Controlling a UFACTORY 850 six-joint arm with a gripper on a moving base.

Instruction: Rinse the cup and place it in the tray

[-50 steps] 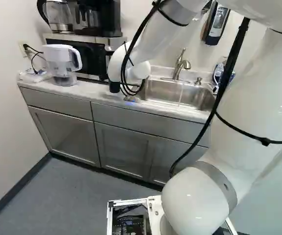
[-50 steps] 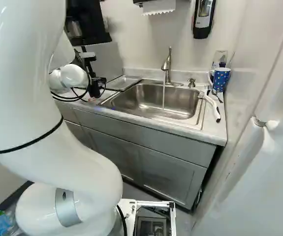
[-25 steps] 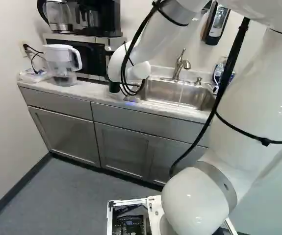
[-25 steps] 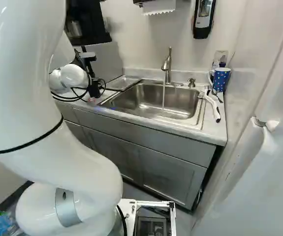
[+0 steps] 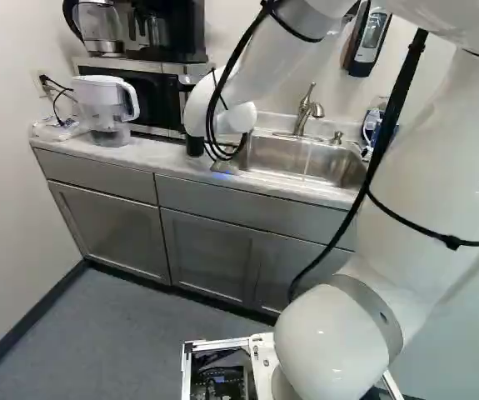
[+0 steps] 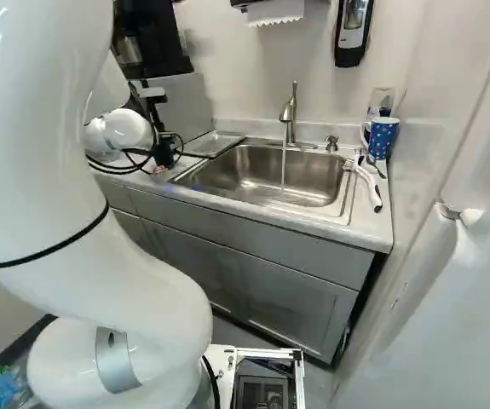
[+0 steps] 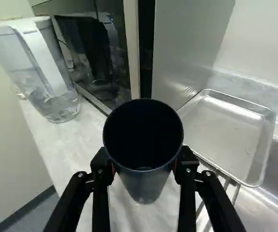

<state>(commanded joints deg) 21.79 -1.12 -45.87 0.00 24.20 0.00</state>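
In the right base view my gripper [image 6: 164, 155], partly hidden by the wrist, hangs low over the counter left of the sink. From the wrist view, the gripper [image 7: 144, 165] is shut on a dark blue cup [image 7: 146, 186], one finger against either side below its open rim. The cup is upright over the counter; whether its base touches is unclear. Beside it, toward the sink, lies a shallow metal tray [image 7: 228, 133] with nothing in it. Water runs from the faucet [image 6: 289, 115] into the steel sink [image 6: 266, 175].
A white-lidded water pitcher [image 7: 56, 72] stands on the counter [image 7: 73, 152] by the microwave [image 5: 152, 100]. Beyond the sink's other side are a blue patterned mug [image 6: 383, 136] and a white brush [image 6: 370, 183]. A soap dispenser [image 6: 351, 32] hangs on the wall.
In the right base view the gripper's jaws have drawn together over the last second, taking hold of the cup. The wrist has shifted only slightly; the base has stayed put.
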